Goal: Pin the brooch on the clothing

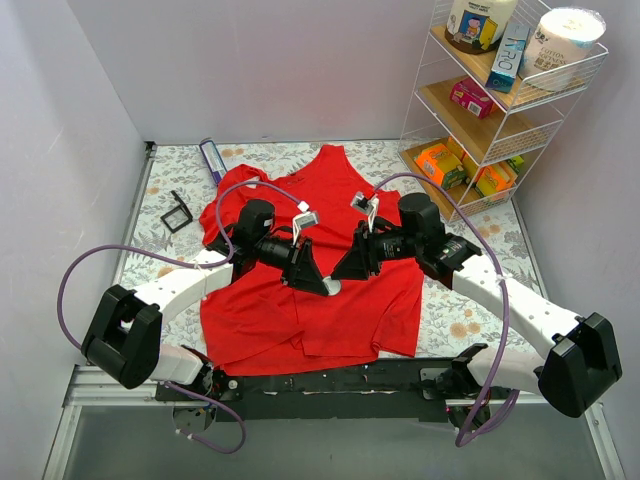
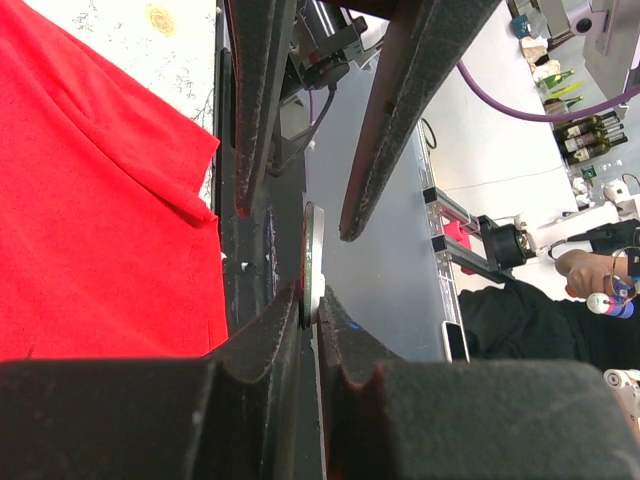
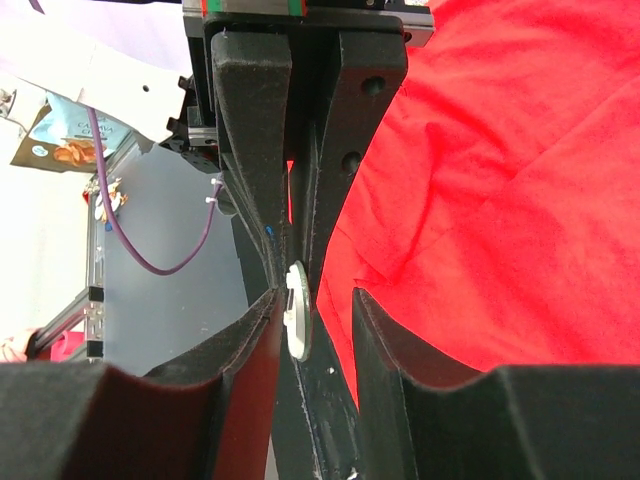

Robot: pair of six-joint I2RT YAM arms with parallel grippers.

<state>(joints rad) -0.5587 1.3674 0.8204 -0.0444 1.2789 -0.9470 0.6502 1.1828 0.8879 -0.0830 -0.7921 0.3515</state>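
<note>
**Left wrist view, foreground.** The dark fingers (image 2: 270,345) of the left jaws are drawn almost together. They pinch the brooch (image 2: 313,262), a thin grey disc seen edge-on, by its near rim.

**Beyond the disc.** The right jaws stand part open and hold nothing, with one finger on either side of the disc's far rim. In the right wrist view the disc lies just beside one finger, perhaps touching it, and a clear gap separates it from the other.

**Top view.** The two arms meet tip to tip over the middle of the red top (image 1: 340,190), which lies spread on the flowered bench (image 1: 465,325). The disc is held clear of the cloth.

**Step in hand (judged).** The brooch has been brought to the garment but is not yet fastened, and a second hold on it is being set up.

**Next move (judged).** The right jaws need to meet squarely on the free rim without twisting the disc out of the left hold. After that, thin fabric must be brought between the brooch's parts.
</note>
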